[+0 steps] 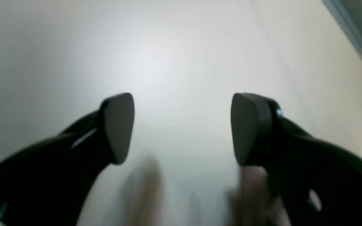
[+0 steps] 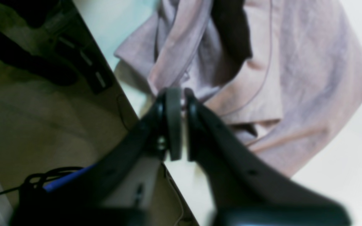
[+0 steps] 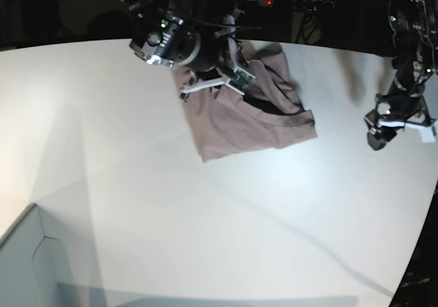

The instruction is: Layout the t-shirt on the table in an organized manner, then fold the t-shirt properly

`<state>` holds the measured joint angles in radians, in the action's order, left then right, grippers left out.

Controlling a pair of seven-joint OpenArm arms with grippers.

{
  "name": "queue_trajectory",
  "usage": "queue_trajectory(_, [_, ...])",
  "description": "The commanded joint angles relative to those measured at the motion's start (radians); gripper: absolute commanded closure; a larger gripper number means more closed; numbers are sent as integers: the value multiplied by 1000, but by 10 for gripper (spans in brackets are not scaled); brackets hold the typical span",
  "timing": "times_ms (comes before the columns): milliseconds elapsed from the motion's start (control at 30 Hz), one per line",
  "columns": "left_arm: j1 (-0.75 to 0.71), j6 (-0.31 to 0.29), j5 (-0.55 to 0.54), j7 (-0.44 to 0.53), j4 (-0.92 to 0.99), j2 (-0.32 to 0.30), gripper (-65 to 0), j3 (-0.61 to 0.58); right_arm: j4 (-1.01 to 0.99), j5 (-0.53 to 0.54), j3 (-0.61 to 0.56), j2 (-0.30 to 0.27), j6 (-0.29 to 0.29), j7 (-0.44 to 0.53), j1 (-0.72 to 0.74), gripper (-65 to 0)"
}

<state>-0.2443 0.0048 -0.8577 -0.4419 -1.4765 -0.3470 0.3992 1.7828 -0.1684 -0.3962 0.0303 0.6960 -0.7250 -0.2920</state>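
Observation:
The mauve-pink t-shirt lies crumpled near the far edge of the white table, partly spread toward the front. My right gripper is over the shirt's far part. In the right wrist view this gripper is nearly shut and empty above the t-shirt, close to the table's edge. My left gripper hovers to the right of the shirt, apart from it. In the left wrist view it is open and empty over bare table.
A pale grey box corner sits at the front left. Beyond the table's far edge are dark equipment and cables, among them a blue cable on the floor. A grey edge shows at the top right of the left wrist view.

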Motion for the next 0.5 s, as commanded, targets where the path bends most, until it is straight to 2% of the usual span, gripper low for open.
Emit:
queue_trajectory(0, [0, -10, -10, 18, -20, -19, -463, 25, 16, 14, 1, 6, 2, 20, 4, -148])
queue_trajectory(100, [-34, -10, -10, 18, -17, -19, -465, 83, 16, 14, 7, 4, 2, 20, 4, -273])
queue_trajectory(200, [-56, -10, -10, 18, -19, -16, -465, 109, 16, 14, 41, 13, 2, 20, 4, -345])
queue_trajectory(300, [-59, -10, -10, 18, -16, -14, -465, 109, -5, 14, 72, 35, 2, 20, 7, -356])
queue_trajectory(467, [-60, -10, -10, 18, -17, -10, -464, 103, -56, 14, 92, 39, 2, 26, 15, -356])
